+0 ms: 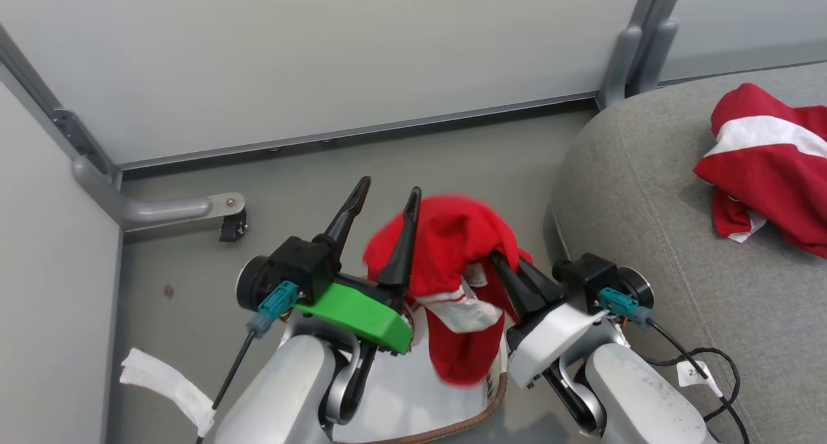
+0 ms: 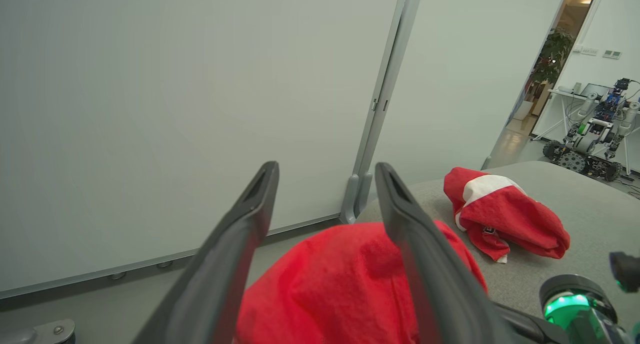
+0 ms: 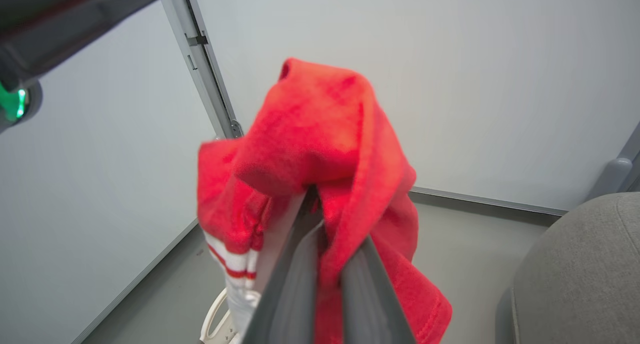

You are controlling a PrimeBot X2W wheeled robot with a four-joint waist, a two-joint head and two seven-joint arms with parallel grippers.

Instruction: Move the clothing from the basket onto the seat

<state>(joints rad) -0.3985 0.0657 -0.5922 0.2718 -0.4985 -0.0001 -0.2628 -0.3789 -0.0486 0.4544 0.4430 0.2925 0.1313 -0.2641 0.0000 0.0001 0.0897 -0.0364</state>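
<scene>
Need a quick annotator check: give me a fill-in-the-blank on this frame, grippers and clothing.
1. The right gripper is ____ on the lifted garment.
2. The left gripper is ____, not shut.
3. Exactly ____ red garment lies on the seat.
4. The basket sits ____ the lifted garment.
Missing: shut; open; one; below.

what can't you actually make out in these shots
1. Inside of the basket: head view, hidden by both arms and the hanging red garment, and cut off by the bottom edge.
2. Tips of the right gripper: buried in that fabric, in the head and right wrist views.
3. The second garment on the seat: head view, cut off by the right edge.
4. The label: too small to read.
</scene>
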